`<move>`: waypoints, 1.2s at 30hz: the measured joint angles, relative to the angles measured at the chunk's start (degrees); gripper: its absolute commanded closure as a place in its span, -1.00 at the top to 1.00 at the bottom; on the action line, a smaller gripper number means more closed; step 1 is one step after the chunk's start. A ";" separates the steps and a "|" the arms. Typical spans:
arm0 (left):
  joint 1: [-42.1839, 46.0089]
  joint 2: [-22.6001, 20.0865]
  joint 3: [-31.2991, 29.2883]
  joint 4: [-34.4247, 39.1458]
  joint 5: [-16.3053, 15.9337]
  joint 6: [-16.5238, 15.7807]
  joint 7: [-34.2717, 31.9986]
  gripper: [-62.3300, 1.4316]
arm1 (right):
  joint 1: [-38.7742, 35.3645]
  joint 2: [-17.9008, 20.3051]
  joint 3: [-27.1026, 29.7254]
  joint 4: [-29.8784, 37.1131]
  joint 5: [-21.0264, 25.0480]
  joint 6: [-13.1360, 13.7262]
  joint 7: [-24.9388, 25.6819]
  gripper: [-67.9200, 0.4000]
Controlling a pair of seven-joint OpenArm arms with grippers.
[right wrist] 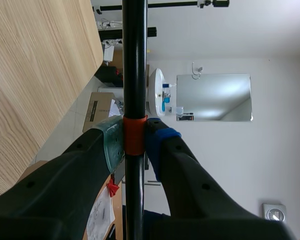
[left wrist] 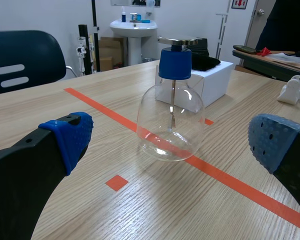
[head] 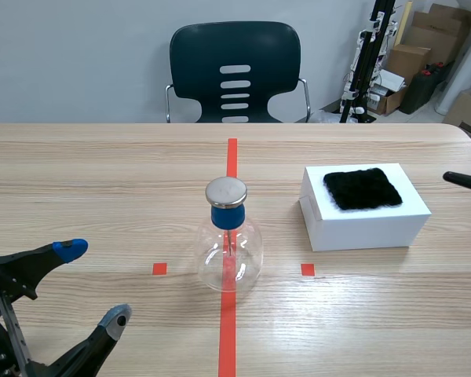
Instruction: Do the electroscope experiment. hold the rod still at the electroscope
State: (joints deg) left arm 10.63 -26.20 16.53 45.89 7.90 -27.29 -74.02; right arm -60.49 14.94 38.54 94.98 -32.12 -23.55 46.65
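Note:
The electroscope (head: 229,245) is a clear glass flask with a blue stopper and a round metal cap, standing on the red centre tape line; it also shows ahead of my left gripper (left wrist: 170,142) as the electroscope (left wrist: 171,107). My left gripper (head: 94,283) rests open at the near left, nothing between its fingers. My right gripper (right wrist: 135,137) is shut on a black rod (right wrist: 134,65) at its orange band. In the scene view only the rod's tip (head: 465,181) shows at the right edge, well right of the flask.
A white box (head: 365,208) with a black fur cloth (head: 362,188) on top stands right of the flask. A dark chair (head: 235,72) is behind the table. Cardboard boxes (head: 432,47) sit at the back right.

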 measured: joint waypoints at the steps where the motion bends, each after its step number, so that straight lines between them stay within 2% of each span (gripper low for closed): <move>1: 0.00 0.00 0.00 0.00 0.00 0.00 0.00 1.00 | 0.00 0.00 0.00 0.00 0.00 0.00 0.00 -0.98; 6: 0.00 0.00 0.00 0.00 0.00 0.00 0.00 1.00 | -0.02 0.96 0.00 0.00 0.70 -1.25 -0.92 -0.98; 12: 0.00 -0.02 -0.02 0.00 0.02 0.00 0.00 1.00 | 2.08 8.26 0.00 0.00 3.52 -0.15 -9.35 -0.98; 18: 0.00 0.00 -0.02 0.00 0.00 0.00 0.00 1.00 | 5.70 13.94 0.02 0.02 5.68 0.48 -13.94 -0.98; 21: 0.00 0.00 -0.02 0.00 0.00 0.00 0.00 1.00 | 5.70 15.34 0.02 0.04 6.54 0.63 -14.23 -0.98; 24: 0.00 0.00 -0.02 0.00 0.02 0.00 0.00 1.00 | 6.03 15.34 0.02 0.07 6.51 0.90 -14.12 -0.98; 28: 0.00 -0.02 -0.02 0.00 0.02 0.00 0.00 1.00 | 7.02 15.23 0.00 0.07 6.47 2.80 -13.22 -0.98; 32: 0.00 -0.02 -0.02 0.00 0.02 0.00 0.00 1.00 | 8.41 15.61 0.00 0.07 6.34 3.02 -13.33 -0.98; 36: 0.00 -0.02 -0.02 0.00 0.00 0.00 0.00 1.00 | 9.20 19.63 -0.90 0.07 6.01 3.02 -14.49 -0.98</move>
State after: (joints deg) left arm 10.63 -26.22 16.51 45.89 7.90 -27.29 -74.02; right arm -51.29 34.57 37.65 95.04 -26.11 -20.53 32.16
